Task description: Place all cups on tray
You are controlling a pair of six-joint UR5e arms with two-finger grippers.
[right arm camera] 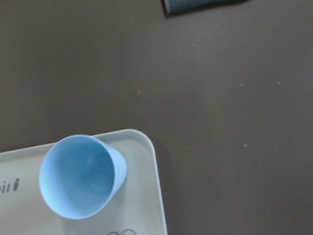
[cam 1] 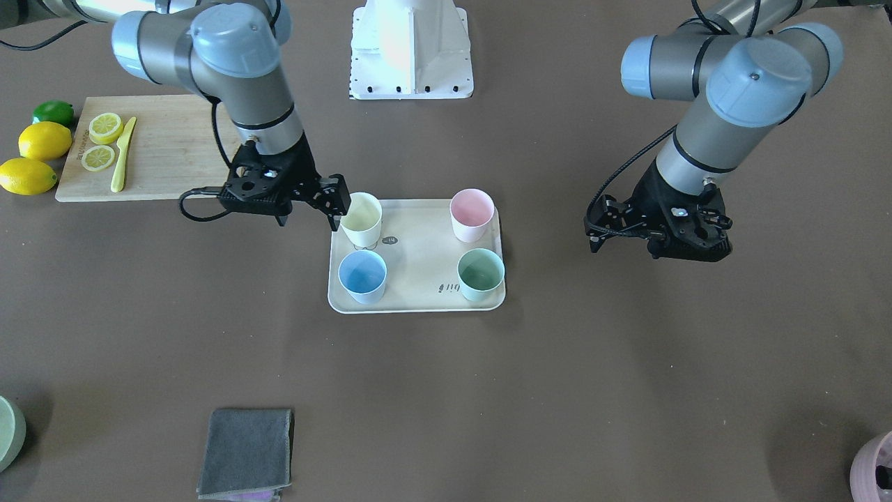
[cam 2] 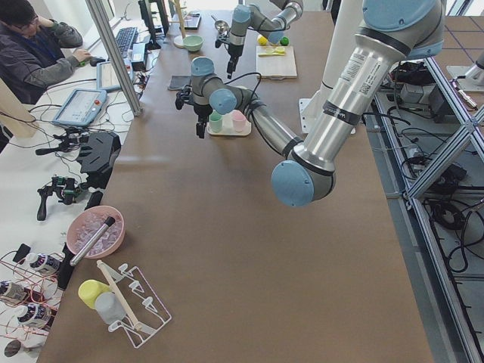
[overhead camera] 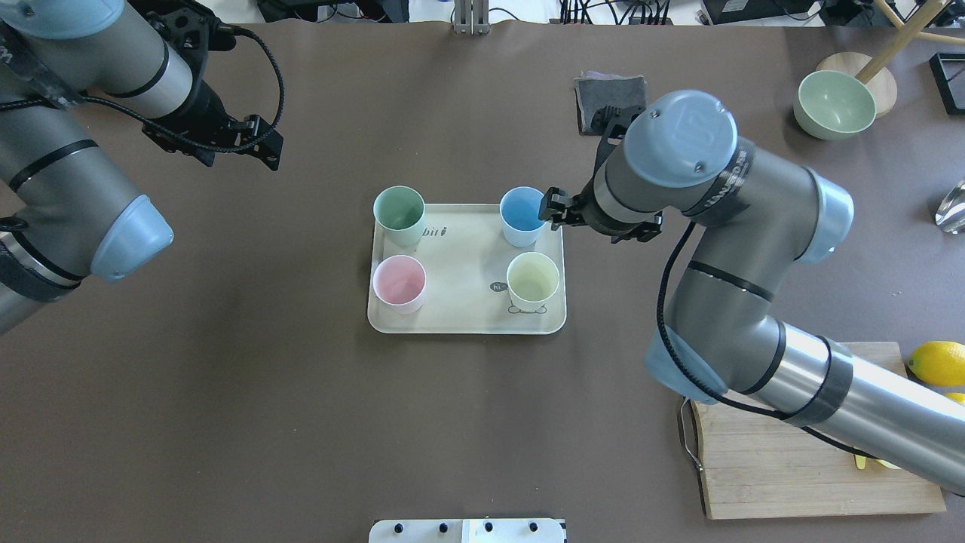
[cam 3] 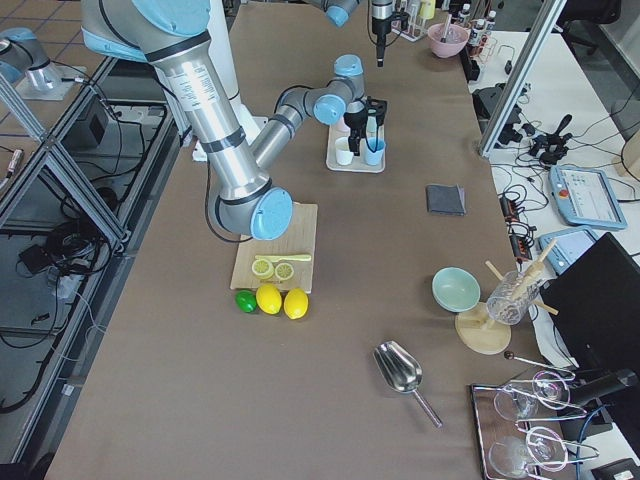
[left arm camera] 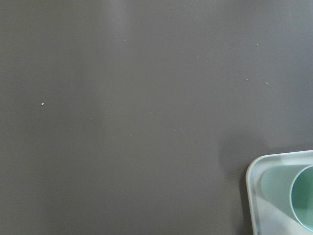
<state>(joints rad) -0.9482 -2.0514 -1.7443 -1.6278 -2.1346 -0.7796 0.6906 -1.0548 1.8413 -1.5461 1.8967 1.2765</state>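
Note:
All four cups stand upright on the cream tray [cam 1: 418, 268]: pale yellow cup [cam 1: 361, 219], light blue cup [cam 1: 362, 275], pink cup [cam 1: 472, 214] and mint green cup [cam 1: 481, 274]. My right gripper [cam 1: 310, 215] is open and empty, hovering just outside the tray's edge beside the yellow cup. My right wrist view shows the blue cup [right arm camera: 80, 176] on the tray corner [right arm camera: 146, 196]. My left gripper [cam 1: 624, 247] looks open and empty, held over bare table well away from the tray. My left wrist view shows the green cup's edge [left arm camera: 303, 196].
A wooden cutting board [cam 1: 174, 146] with lemon slices and a yellow knife [cam 1: 122, 164] lies by whole lemons [cam 1: 43, 141] and a lime. A grey cloth [cam 1: 245, 452], a sage bowl [overhead camera: 835, 104] and a pink pot [cam 1: 874, 467] sit at the table's far side.

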